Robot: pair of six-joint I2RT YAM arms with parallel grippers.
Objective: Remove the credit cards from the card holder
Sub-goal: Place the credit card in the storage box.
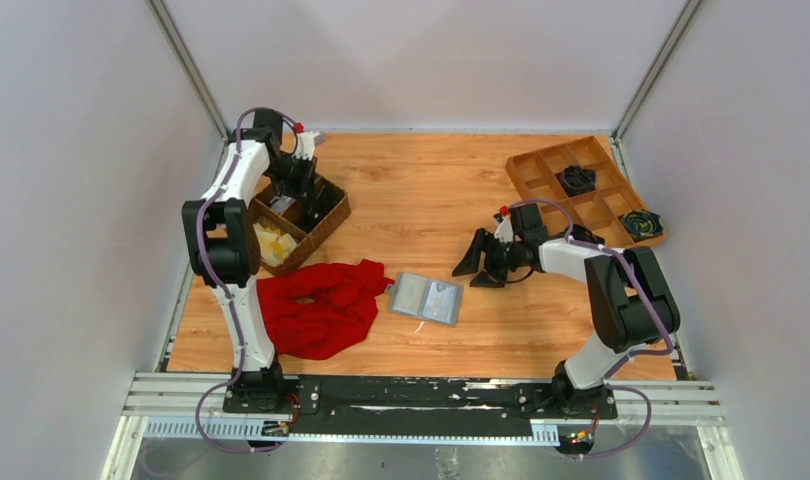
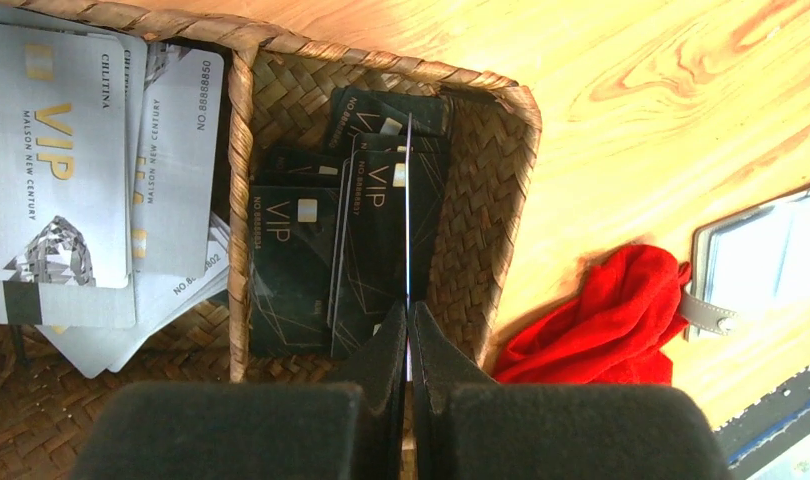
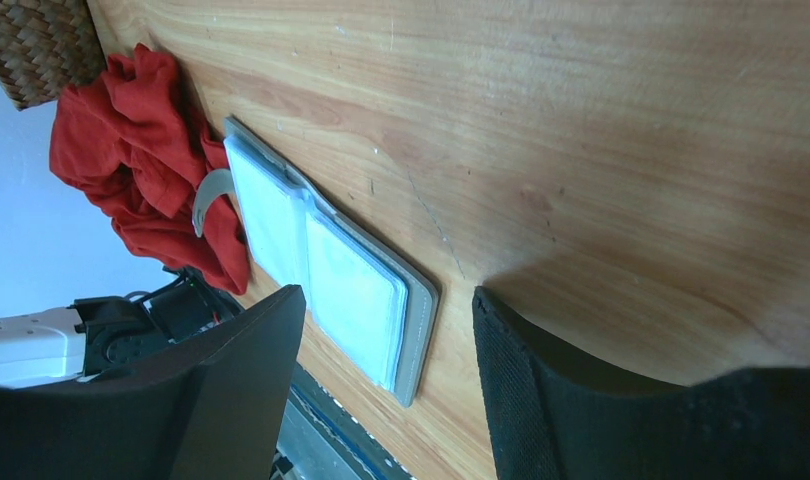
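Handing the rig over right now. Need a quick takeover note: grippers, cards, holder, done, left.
Left gripper: shut on a thin card seen edge-on, above the wicker basket compartment holding dark VIP cards; silver cards lie in the next compartment.
Right gripper: open, empty, hovering just right of the card holder.
Card holder: lies open on the table, beside the red cloth.
Done: many cards are in the basket.
Left: drop the held card, then check the slots; I cannot tell whether any cards remain.

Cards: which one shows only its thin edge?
The card pinched in the left claw, seen edge-on over the dark cards. The silver cards and dark ones lie flat.
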